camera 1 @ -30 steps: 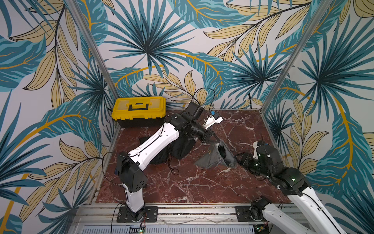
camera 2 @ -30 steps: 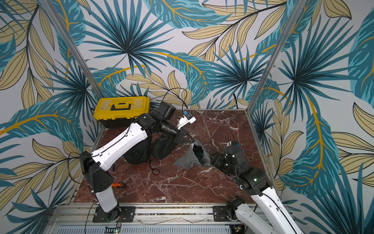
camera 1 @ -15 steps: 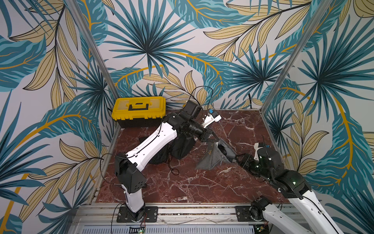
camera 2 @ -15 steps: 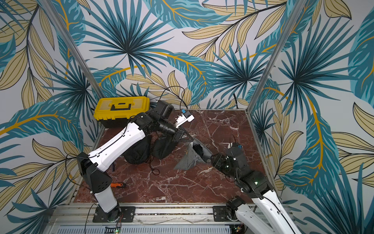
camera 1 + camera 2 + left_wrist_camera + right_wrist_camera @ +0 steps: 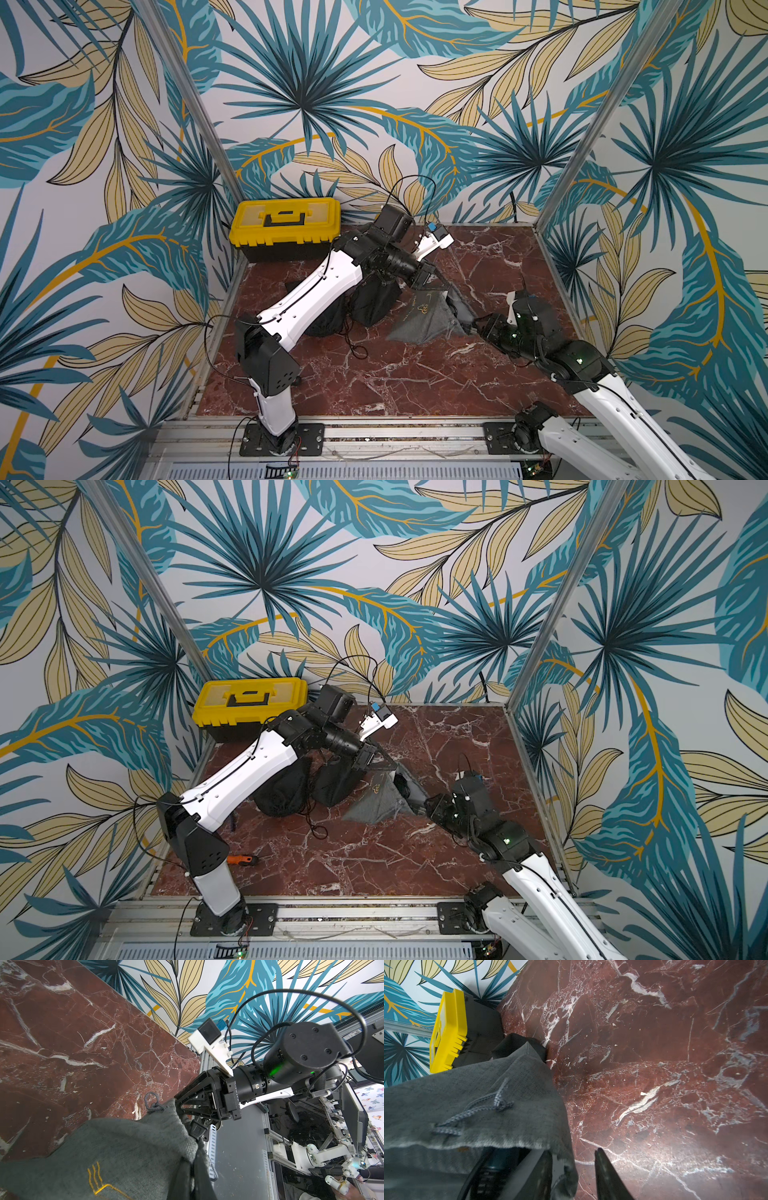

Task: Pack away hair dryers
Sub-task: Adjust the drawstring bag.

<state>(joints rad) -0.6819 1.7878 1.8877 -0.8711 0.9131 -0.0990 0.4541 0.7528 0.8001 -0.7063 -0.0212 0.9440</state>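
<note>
A grey drawstring pouch (image 5: 424, 320) (image 5: 374, 802) lies mid-table, its mouth toward the right arm. My left gripper (image 5: 434, 286) (image 5: 193, 1159) is shut on the pouch's upper rim (image 5: 187, 1145) and holds it up like a tent. My right gripper (image 5: 471, 326) (image 5: 573, 1152) is at the mouth's lower edge. Its jaws stand apart, one finger (image 5: 544, 1172) inside the pouch, the other (image 5: 604, 1172) outside, with the rim (image 5: 566, 1169) hanging between them. A dark teal hair dryer (image 5: 497, 1162) shows inside the pouch in the right wrist view. No other hair dryers are in view.
Two black pouches (image 5: 374, 299) (image 5: 328, 322) sit under the left arm. A yellow toolbox (image 5: 286, 226) (image 5: 251, 706) (image 5: 448, 1030) stands at the back left corner. An orange-handled tool (image 5: 243, 859) lies near the left arm's base. Patterned walls close the table on three sides.
My right gripper has moved in to the pouch mouth and its jaws have narrowed around the rim. The left gripper has drawn the upper rim higher and stayed shut.
</note>
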